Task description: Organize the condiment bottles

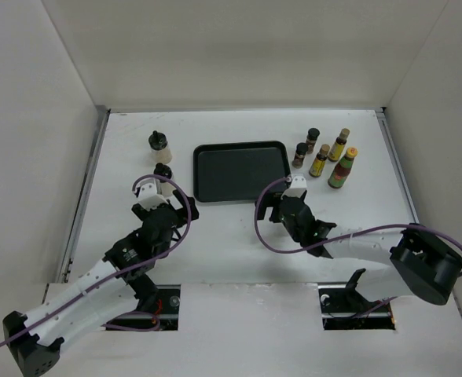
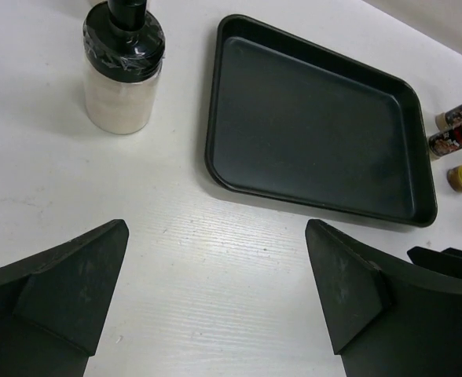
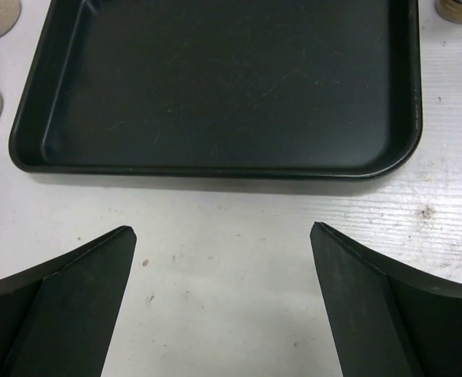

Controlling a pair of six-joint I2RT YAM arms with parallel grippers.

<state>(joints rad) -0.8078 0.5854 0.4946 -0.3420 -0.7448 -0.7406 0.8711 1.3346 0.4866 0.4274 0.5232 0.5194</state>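
Note:
Two squat cream bottles with black caps stand left of the black tray (image 1: pixel 239 171): one at the back (image 1: pixel 159 141), one nearer (image 1: pixel 163 173), which also shows in the left wrist view (image 2: pixel 122 78). Right of the tray stand two tiny dark brown bottles (image 1: pixel 313 140) (image 1: pixel 300 154), two slim yellow-labelled ones (image 1: pixel 340 144) (image 1: pixel 320 160) and the red-green bottle with orange cap (image 1: pixel 342 168). My left gripper (image 1: pixel 177 206) (image 2: pixel 217 236) is open and empty, just short of the nearer cream bottle. My right gripper (image 1: pixel 286 203) (image 3: pixel 221 232) is open and empty at the tray's near edge (image 3: pixel 215 169).
The tray is empty. White walls enclose the table on the left, back and right. Two openings in the near table edge hold the arm bases. Bare white table lies between the two grippers and in front of the tray.

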